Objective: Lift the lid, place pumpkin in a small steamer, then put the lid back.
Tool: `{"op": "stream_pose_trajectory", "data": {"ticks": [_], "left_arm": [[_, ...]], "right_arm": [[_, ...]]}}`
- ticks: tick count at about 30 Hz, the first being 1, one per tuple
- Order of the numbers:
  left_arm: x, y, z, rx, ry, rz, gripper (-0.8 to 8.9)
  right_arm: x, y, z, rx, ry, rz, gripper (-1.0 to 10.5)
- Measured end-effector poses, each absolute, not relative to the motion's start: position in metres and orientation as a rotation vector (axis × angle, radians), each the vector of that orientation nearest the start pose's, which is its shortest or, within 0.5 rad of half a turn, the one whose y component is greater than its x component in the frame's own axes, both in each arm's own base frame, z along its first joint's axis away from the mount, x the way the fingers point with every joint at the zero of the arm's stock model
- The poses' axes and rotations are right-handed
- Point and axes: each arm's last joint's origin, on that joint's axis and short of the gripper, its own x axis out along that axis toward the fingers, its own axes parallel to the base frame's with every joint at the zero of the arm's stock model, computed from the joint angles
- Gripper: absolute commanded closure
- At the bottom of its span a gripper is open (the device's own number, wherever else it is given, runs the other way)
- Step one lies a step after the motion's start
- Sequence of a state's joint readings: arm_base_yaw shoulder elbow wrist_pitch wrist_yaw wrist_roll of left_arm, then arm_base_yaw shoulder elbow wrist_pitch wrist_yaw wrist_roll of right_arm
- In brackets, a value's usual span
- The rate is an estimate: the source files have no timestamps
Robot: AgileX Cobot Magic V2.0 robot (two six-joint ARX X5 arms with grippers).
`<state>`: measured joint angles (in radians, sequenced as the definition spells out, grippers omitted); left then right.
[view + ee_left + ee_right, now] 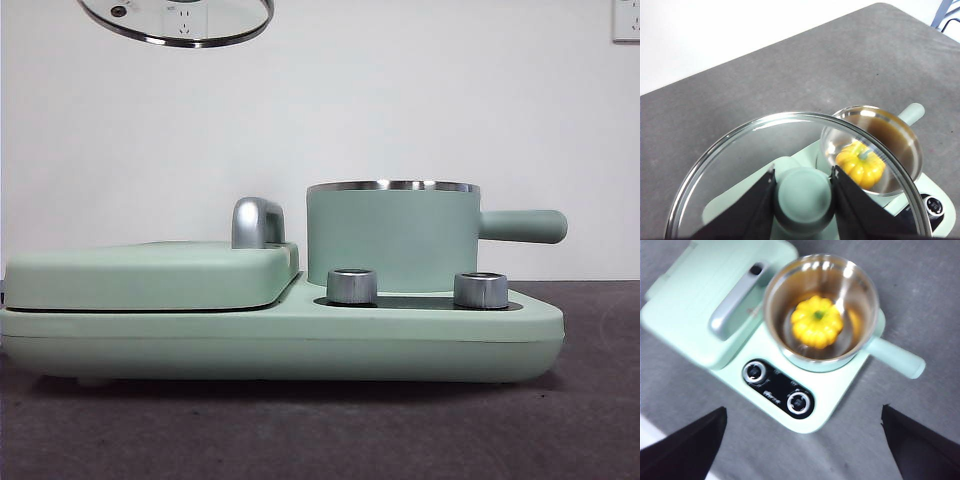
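Two steel knobs (352,286) on the long mint-green base (280,340) stand closest to the front camera, just before the small mint-green cylindrical steamer with steel rim (392,235), which sits on the base with its straight side handle (522,226) pointing away from the flat mint-green hinged cover (150,272). That cover lies closed beside the steamer, its curved steel handle (256,222) rising next to the steamer's wall.

Inside the steamer, the small glossy yellow-orange ribbed pumpkin with green stem (817,321) rests on the steel bottom, stem up, roughly central.

Left gripper (803,194) is clenched on the mint-green knob of the round clear glass lid with steel rim (747,165); both black jaws press the knob's sides. The lid hangs in the air high above the steamer and offset towards the cover's side, touching nothing else; the pumpkin is visible through the glass.

Right gripper (802,440) hovers above the steamer and base, jaws spread wide apart, grasping nothing.
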<state>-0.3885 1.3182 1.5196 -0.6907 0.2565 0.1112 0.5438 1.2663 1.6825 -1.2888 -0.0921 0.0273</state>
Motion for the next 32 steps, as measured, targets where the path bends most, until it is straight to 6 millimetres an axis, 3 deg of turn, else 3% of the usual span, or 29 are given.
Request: {"op": "stream_pose_trajectory", "data": {"ticks": [4,9,14,18,22,32], "left_arm": [[0.247,-0.117,0.421,0.132,0.448,-0.685,7.63],[0.253,-0.138,0.409,0.14,0.488,-0.736,7.63],[0.262,-0.163,0.398,0.155,0.49,-0.795,7.63],[0.27,-0.184,0.389,0.162,0.461,-0.837,7.63],[0.278,-0.204,0.378,0.168,0.444,-0.874,7.63],[0.303,-0.25,0.337,0.179,0.418,-0.932,7.63]], "right_arm": [[0.126,0.082,0.429,-0.088,0.705,0.633,4.6],[0.074,0.05,0.394,-0.031,0.649,0.631,4.6],[0.034,0.026,0.362,0.026,0.574,0.629,4.6],[0.01,0.011,0.349,0.063,0.491,0.637,4.6],[0.001,0.005,0.345,0.087,0.454,0.639,4.6],[0.001,0.005,0.345,0.121,0.458,0.632,4.6]]}}
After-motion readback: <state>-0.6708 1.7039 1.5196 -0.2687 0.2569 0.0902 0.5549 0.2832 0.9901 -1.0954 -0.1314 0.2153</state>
